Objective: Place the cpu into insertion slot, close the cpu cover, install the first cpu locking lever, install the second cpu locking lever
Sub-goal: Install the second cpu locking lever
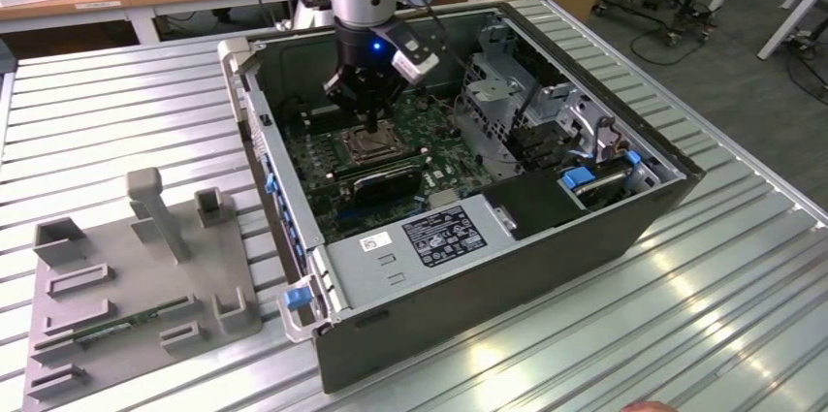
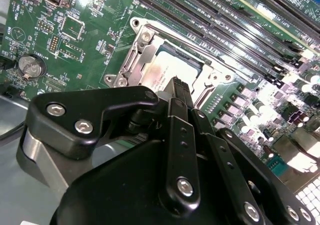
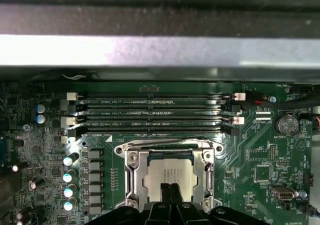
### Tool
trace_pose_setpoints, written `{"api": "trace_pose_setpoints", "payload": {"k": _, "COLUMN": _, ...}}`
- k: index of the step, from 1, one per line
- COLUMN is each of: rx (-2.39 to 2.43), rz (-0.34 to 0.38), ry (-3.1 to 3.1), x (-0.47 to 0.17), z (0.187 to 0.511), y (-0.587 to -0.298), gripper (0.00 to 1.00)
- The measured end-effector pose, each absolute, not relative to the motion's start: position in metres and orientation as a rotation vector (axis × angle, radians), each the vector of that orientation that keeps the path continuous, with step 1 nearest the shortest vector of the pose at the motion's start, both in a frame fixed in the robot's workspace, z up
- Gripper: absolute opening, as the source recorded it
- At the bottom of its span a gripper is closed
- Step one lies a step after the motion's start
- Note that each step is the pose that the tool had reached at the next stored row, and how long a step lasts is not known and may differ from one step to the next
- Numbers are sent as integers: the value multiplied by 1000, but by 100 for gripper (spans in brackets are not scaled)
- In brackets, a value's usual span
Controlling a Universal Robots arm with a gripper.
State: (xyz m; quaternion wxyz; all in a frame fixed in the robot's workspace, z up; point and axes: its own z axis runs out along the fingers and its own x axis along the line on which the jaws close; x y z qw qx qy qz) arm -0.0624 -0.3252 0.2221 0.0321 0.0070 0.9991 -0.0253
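Open computer case (image 1: pixel 544 276) lying on its side on the ribbed metal desk (image 1: pixel 130 111), green circuit board (image 1: pixel 310 155) facing up inside. A silver power supply (image 1: pixel 440 233) fills the end nearest the exterior camera, with a blue clip (image 1: pixel 298 298) at the corner. At the exterior view's left, a grey fixture (image 1: pixel 116 286) with upright posts sits just beside the case. In the first wrist view, four long memory slots (image 3: pixel 150 115) run side by side, a coin battery (image 3: pixel 288 123) near one end, a column of silver-topped capacitors (image 3: pixel 69 182) at the other.

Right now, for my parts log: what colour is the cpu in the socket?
The cpu is pale silver-beige, clearest in the first wrist view.
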Motion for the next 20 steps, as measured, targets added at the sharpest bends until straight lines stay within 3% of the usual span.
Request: {"api": "trace_pose_setpoints", "payload": {"k": 20, "rx": 22, "rz": -78, "ry": 3076, "x": -62, "z": 225, "y": -325, "gripper": 11}}
